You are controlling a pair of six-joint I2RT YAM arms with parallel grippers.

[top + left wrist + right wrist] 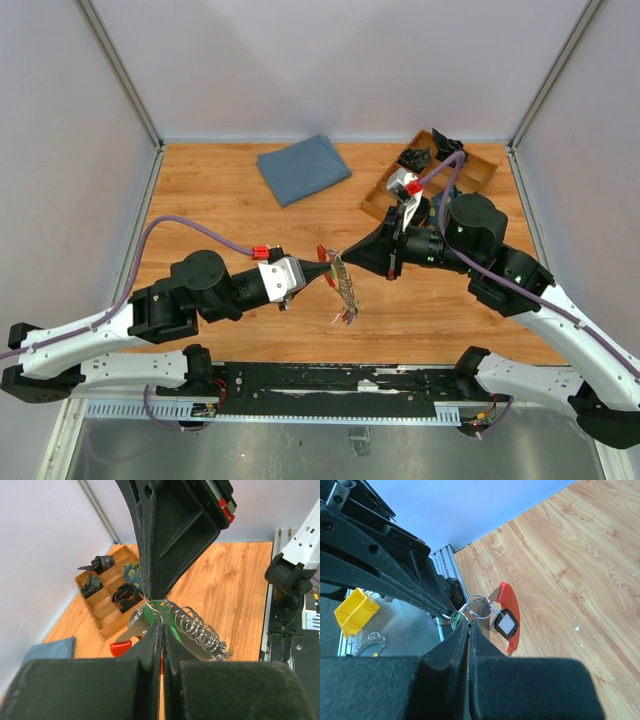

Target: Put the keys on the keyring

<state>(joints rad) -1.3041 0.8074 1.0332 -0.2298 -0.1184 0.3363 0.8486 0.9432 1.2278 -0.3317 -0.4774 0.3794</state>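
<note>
Left claw (161,630) clamped on red keyring (120,648), keys (139,621) fanned beyond (rings (200,629) coiled alongside), right claw (151,593) tip to tip with it.

A wooden table (220,210) carries a folded blue cloth (303,168) and a wooden compartment tray (378,201) along its far side.

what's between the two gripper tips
The keys and red keyring, hanging where the shut left gripper and right gripper meet; top view shows it.

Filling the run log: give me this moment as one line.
left pincer: shut on keyring | right pincer: shut, at keys | keys: hanging above table | pincers: tip to tip
</note>
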